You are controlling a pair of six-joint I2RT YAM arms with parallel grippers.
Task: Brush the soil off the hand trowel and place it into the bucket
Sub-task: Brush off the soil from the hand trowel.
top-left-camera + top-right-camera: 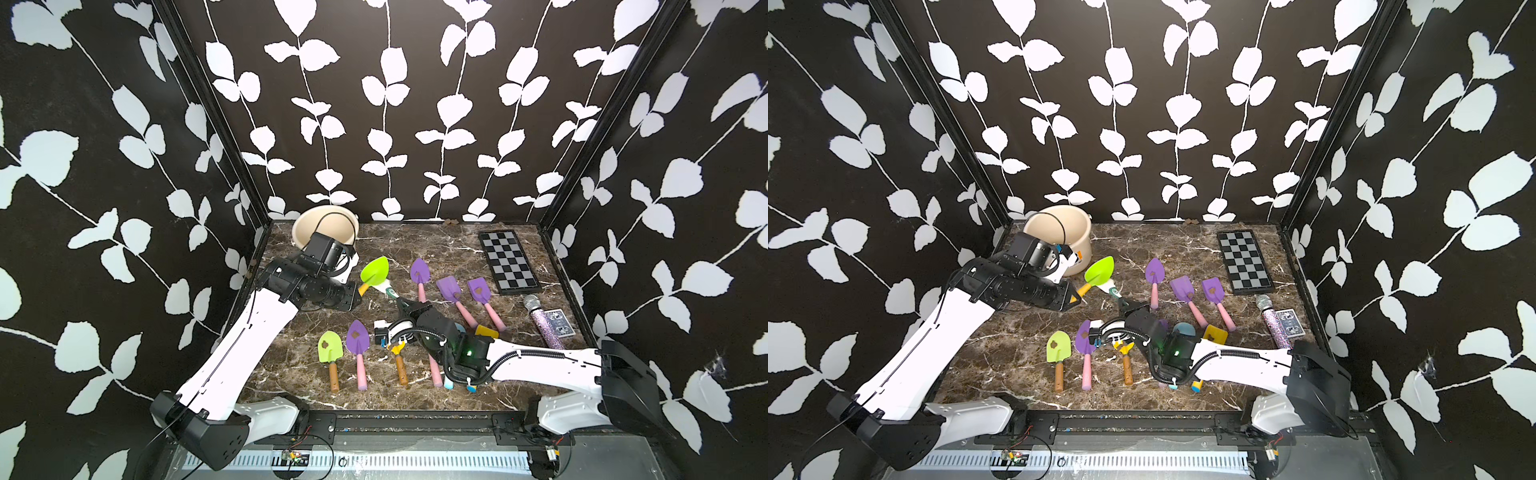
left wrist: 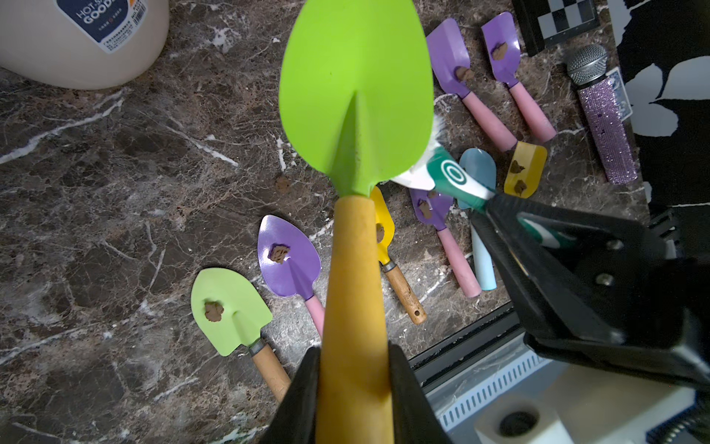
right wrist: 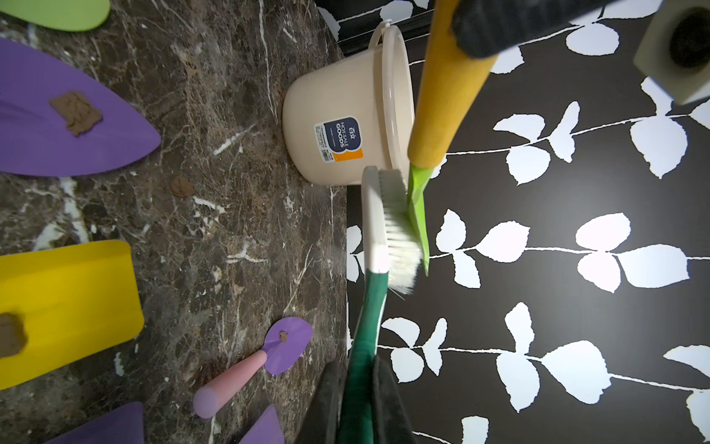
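The green trowel (image 1: pixel 375 269) is held above the surface (image 1: pixel 436 249) by the left hand (image 2: pixel 353 355), which is closed tight on its yellow handle. The brush (image 3: pixel 380 230) is gripped by its green handle in the right hand (image 3: pixel 359 371), also closed, and its bristles are pressed against the blade near the neck. No soil is seen on the blade face shown in the left wrist view; one soil clump (image 2: pixel 282 183) lies on the surface below. The trowel's long axis is pointed away from the left hand, and the bucket (image 1: pixel 307 226) stands in the far left corner, near the blade. The left hand is judged the nearer one.
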